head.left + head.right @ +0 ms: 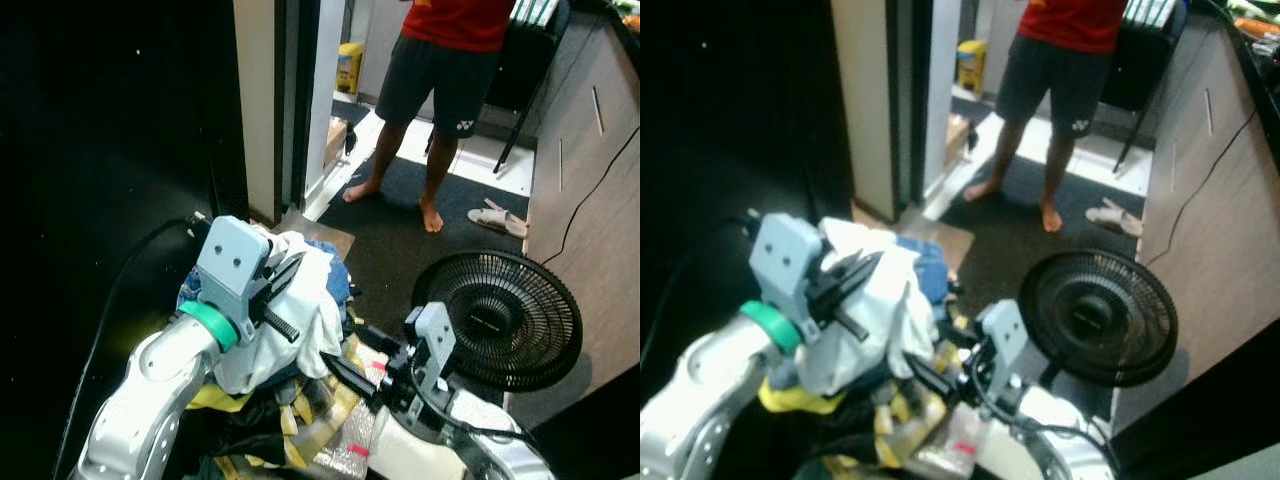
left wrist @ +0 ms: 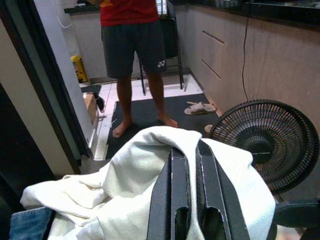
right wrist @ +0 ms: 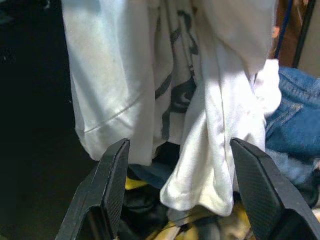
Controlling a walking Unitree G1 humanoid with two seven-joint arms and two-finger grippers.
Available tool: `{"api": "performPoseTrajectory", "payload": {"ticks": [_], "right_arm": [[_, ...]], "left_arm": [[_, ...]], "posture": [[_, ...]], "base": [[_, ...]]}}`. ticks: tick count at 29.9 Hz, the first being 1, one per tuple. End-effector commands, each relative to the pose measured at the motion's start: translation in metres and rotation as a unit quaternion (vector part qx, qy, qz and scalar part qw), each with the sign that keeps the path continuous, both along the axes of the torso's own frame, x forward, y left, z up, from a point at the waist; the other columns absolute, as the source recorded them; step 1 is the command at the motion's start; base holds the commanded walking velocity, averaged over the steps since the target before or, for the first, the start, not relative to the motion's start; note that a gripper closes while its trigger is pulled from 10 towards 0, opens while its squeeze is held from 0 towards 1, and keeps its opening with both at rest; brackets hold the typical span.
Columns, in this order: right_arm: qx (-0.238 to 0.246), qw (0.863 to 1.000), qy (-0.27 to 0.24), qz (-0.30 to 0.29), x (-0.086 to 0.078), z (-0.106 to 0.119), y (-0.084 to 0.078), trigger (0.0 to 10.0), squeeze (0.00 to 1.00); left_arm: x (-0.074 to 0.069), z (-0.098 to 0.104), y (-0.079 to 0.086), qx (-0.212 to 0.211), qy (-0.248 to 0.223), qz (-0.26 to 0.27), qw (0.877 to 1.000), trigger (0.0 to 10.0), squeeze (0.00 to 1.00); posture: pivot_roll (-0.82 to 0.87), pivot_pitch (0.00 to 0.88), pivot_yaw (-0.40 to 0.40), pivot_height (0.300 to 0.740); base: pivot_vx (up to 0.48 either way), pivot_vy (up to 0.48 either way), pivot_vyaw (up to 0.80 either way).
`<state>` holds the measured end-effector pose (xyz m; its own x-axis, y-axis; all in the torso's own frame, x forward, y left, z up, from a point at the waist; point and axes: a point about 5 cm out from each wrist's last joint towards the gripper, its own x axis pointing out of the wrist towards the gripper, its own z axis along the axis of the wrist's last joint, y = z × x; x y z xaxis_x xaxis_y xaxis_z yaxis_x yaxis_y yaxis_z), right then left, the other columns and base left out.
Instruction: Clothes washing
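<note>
Lifting a white garment off the laundry pile

From the left: the left gripper (image 1: 283, 292) has its 2 fingers clamped together on the white garment (image 1: 305, 300), held raised above the heap of clothes (image 1: 290, 410), with blue jeans (image 3: 300, 115) just behind. To its right, the right gripper (image 3: 177, 192) hangs spread wide at the garment's dangling hem, gripping nothing. A good lift probably means closing on that hem so it clears the pile and stays away from the fan (image 1: 500, 320).
</note>
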<state>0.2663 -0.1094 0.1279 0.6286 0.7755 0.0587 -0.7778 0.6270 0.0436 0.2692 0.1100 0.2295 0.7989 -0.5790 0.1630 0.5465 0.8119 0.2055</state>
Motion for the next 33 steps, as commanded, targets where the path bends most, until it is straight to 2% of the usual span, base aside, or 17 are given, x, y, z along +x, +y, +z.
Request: {"api": "performPoseTrajectory", "payload": {"ticks": [1,6,9,10,11,12,14,15,17,18,21,25,29,30,31,32,33], "right_arm": [[-0.013,1.0,-0.011,0.001,0.002,-0.001,0.005,10.0,0.0],[-0.009,1.0,-0.025,-0.01,0.017,0.003,0.018,10.0,0.0],[-0.009,1.0,-0.025,-0.01,0.017,0.003,0.018,10.0,0.0],[0.003,1.0,-0.031,-0.004,0.026,0.009,0.029,10.0,0.0],[0.003,1.0,-0.031,-0.004,0.026,0.009,0.029,10.0,0.0],[0.016,0.999,-0.038,0.003,0.035,0.017,0.045,10.0,0.0],[0.016,0.999,-0.038,0.003,0.035,0.017,0.045,10.0,0.0],[0.028,0.999,-0.041,0.014,0.041,0.023,0.059,10.0,0.0],[0.028,0.999,-0.041,0.014,0.041,0.023,0.059,10.0,0.0],[0.033,0.999,-0.038,0.011,0.047,0.026,0.071,10.0,0.0],[0.056,0.998,-0.014,0.005,0.057,0.026,0.087,10.0,0.0],[0.067,0.998,-0.004,0.013,0.06,0.028,0.097,10.0,0.0],[0.041,0.999,-0.006,0.013,0.062,0.023,0.107,10.0,0.0],[0.002,1.0,-0.019,-0.005,0.065,0.018,0.108,9.8,0.0],[0.002,1.0,-0.019,-0.005,0.065,0.018,0.108,9.8,0.0],[-0.026,0.999,-0.031,-0.022,0.067,0.015,0.109,5.3,0.0],[-0.026,0.999,-0.031,-0.022,0.067,0.015,0.109,5.3,0.0]], "left_arm": [[-0.001,-0.001,-0.002,0.002,0.0,-0.004,1.0,10.0,0.0],[0.002,0.0,-0.003,-0.001,-0.001,-0.003,1.0,10.0,0.0],[0.002,0.0,-0.003,-0.001,-0.001,-0.003,1.0,10.0,0.0],[0.003,0.0,-0.004,-0.002,-0.002,-0.002,1.0,10.0,0.0],[0.003,0.0,-0.004,-0.002,-0.002,-0.002,1.0,10.0,0.0],[0.004,0.001,-0.004,-0.003,-0.003,0.002,1.0,10.0,0.0],[0.004,0.001,-0.004,-0.003,-0.003,0.002,1.0,10.0,0.0],[0.004,0.001,-0.004,-0.004,-0.004,0.005,1.0,10.0,0.0],[0.004,0.001,-0.004,-0.004,-0.004,0.005,1.0,10.0,0.0],[0.004,0.001,-0.004,-0.004,-0.005,0.009,1.0,10.0,0.0],[0.005,0.001,-0.004,-0.006,-0.007,0.015,1.0,10.0,0.0],[0.006,0.0,-0.004,-0.007,-0.006,0.017,1.0,10.0,0.0],[0.007,0.0,-0.004,-0.009,-0.006,0.024,1.0,10.0,0.0],[0.007,-0.001,-0.003,-0.009,-0.005,0.026,1.0,10.0,0.0],[0.007,-0.001,-0.003,-0.009,-0.005,0.026,1.0,10.0,0.0],[0.007,-0.001,-0.003,-0.009,-0.004,0.028,1.0,10.0,0.0],[0.007,-0.001,-0.003,-0.009,-0.004,0.028,1.0,10.0,0.0]], "posture": [[0.06,0.096,0.001,0.74],[0.06,0.095,0.004,0.74],[0.06,0.095,0.004,0.74],[0.07,0.092,0.001,0.74],[0.07,0.092,0.001,0.74],[0.08,0.091,-0.003,0.74],[0.08,0.091,-0.003,0.74],[0.08,0.089,-0.006,0.74],[0.08,0.089,-0.006,0.74],[0.08,0.089,-0.008,0.74],[0.09,0.088,-0.012,0.74],[0.1,0.089,-0.017,0.74],[0.1,0.093,-0.026,0.74],[0.1,0.093,-0.028,0.74],[0.1,0.093,-0.028,0.74],[0.11,0.093,-0.03,0.74],[0.11,0.093,-0.03,0.74]], "base": [[0.0,0.0,0.0],[0.0,0.0,0.0],[0.0,0.0,0.0],[0.0,0.0,0.0],[0.0,0.0,0.0],[0.0,0.0,0.0],[0.0,0.0,0.0],[0.0,0.0,0.0],[0.0,0.0,0.0],[0.0,0.0,0.0],[0.0,0.0,0.0],[0.0,0.0,0.0],[0.0,0.0,0.0],[0.0,0.0,0.0],[0.0,0.0,0.0],[0.0,0.0,0.0],[0.0,0.0,0.0]]}}
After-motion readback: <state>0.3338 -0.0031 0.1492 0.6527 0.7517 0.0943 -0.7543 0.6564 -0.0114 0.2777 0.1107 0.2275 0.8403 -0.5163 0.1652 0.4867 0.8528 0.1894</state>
